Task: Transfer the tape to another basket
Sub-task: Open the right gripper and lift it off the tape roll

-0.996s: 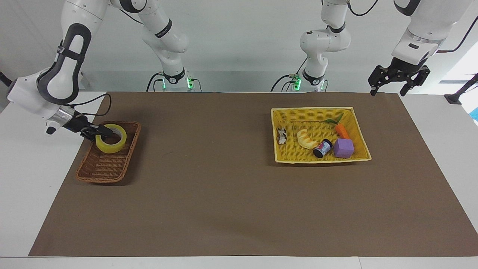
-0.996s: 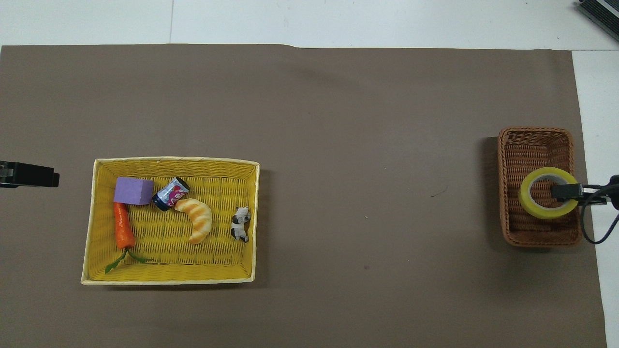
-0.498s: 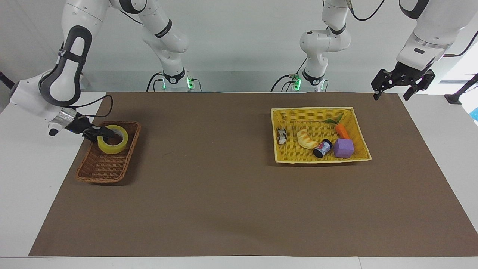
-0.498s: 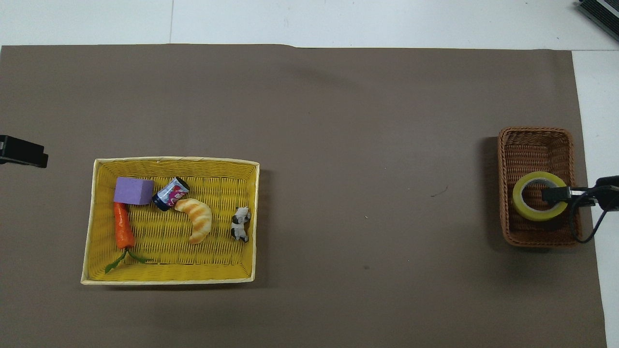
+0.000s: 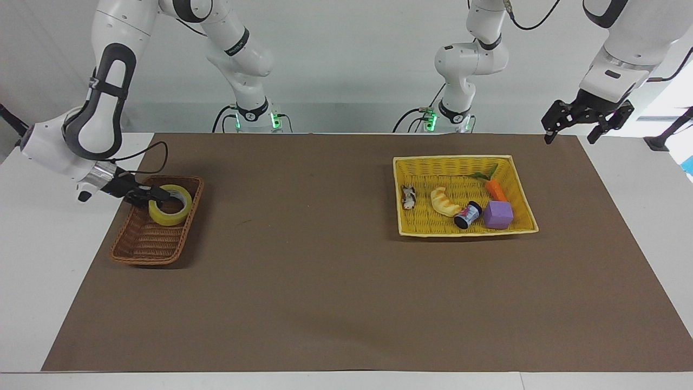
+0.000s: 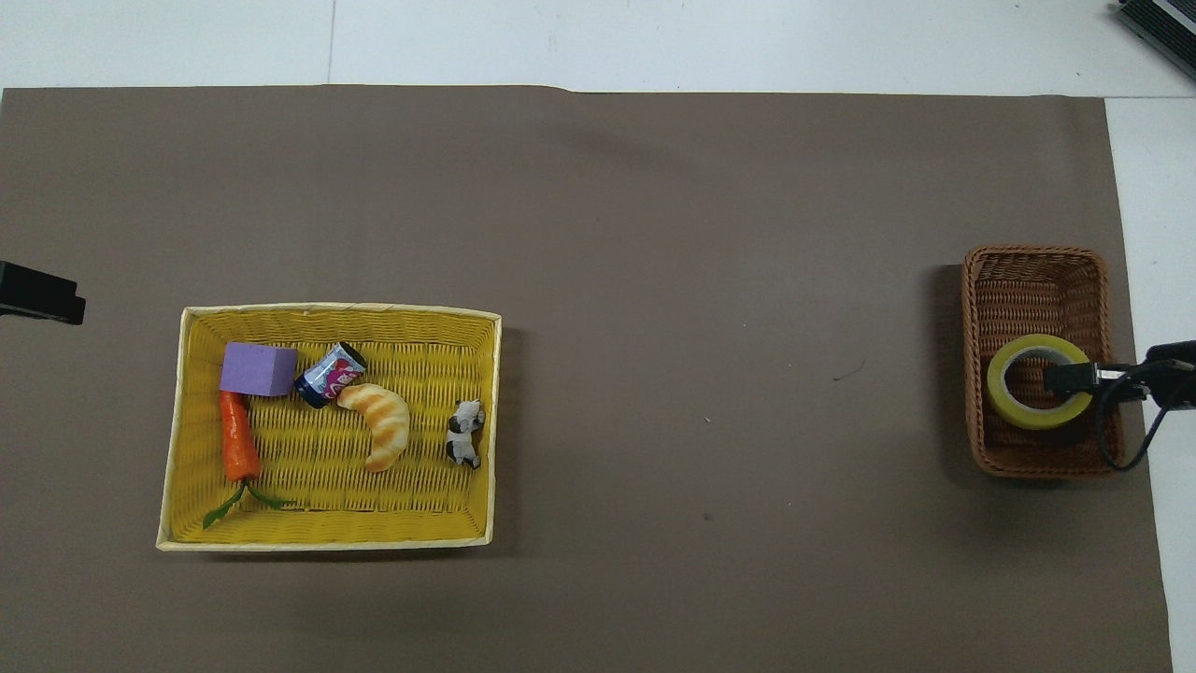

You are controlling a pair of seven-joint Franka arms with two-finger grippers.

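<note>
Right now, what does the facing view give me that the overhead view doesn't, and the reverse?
Facing view only: much of both arms, and the left gripper open in the air past the yellow basket, at the left arm's end.

Overhead view only: straight down through the tape ring to the wicker floor.

Both: the right gripper letting go of the tape's wall, one finger inside the core, low in the brown basket; carrot, purple cube, can, croissant and cow figure in the yellow basket.
</note>
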